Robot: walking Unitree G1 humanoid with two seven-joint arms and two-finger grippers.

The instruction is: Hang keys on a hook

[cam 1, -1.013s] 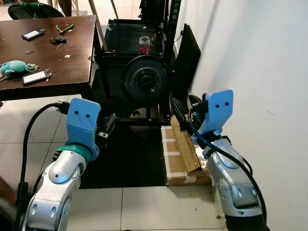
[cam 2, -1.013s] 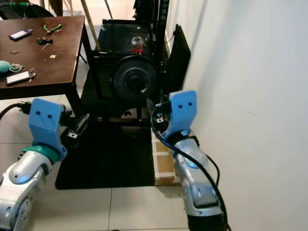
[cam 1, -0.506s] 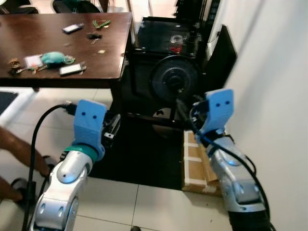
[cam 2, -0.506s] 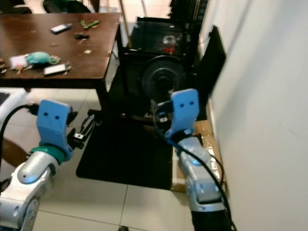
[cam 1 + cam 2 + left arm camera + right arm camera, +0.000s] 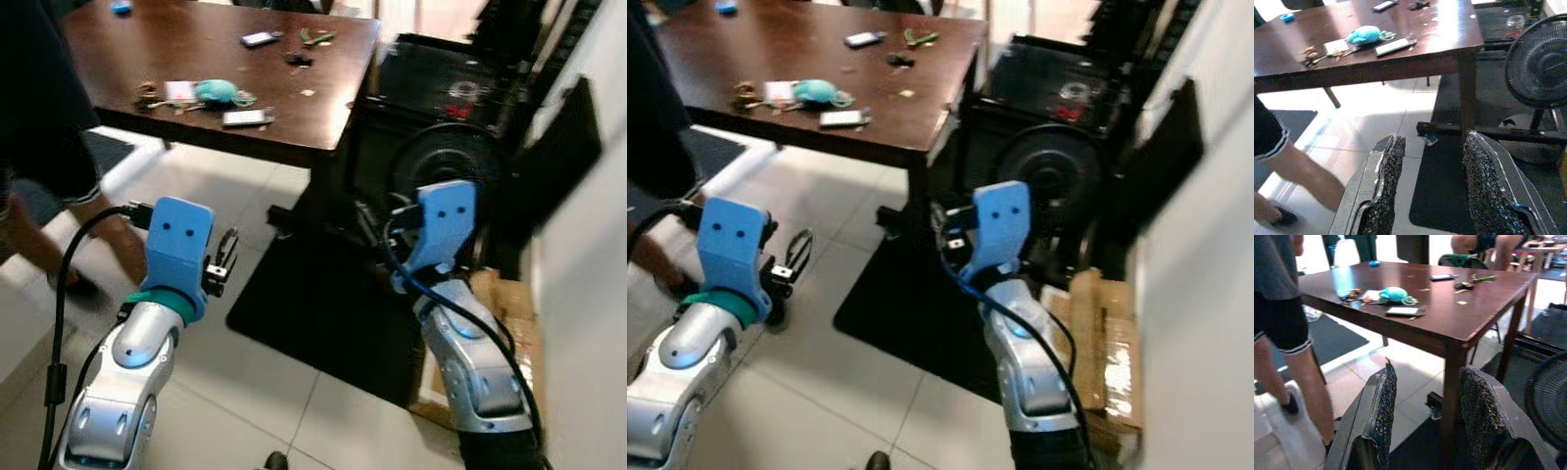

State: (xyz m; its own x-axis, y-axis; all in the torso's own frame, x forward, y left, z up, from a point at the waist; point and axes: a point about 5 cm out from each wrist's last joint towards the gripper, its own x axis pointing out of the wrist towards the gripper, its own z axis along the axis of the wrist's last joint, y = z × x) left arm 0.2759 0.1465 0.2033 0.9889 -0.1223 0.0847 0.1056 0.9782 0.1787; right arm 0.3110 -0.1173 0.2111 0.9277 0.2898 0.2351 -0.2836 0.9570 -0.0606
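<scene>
**Approaching the dark wooden surface, both grippers empty**

In the left eye view, the dark brown wooden surface (image 5: 294, 78) fills the upper left of the frame. On it we see a bunch of keys with tags (image 5: 157, 95) beside a turquoise plush toy (image 5: 216, 91) and a flat white phone-like card (image 5: 245, 117); we judge these keys to be the task's thing, lying loose because nothing has picked them up yet. No hook is visible to us. A person's bare leg (image 5: 108, 245) stands at the left edge. The left gripper (image 5: 223, 264) is raised at lower left, forearm bent upward; the right gripper (image 5: 372, 227) is held up at centre, in front of a black round fan (image 5: 451, 162).

In the right eye view, the same scene repeats, slightly blurred.

In the left wrist view, the left gripper's fingers (image 5: 1386, 186) stand parted with nothing between them, aimed toward the surface's leg.

In the right wrist view, the right gripper's fingers (image 5: 1381, 406) are likewise spread and empty, pointing at the surface, with the keys at upper left.
</scene>
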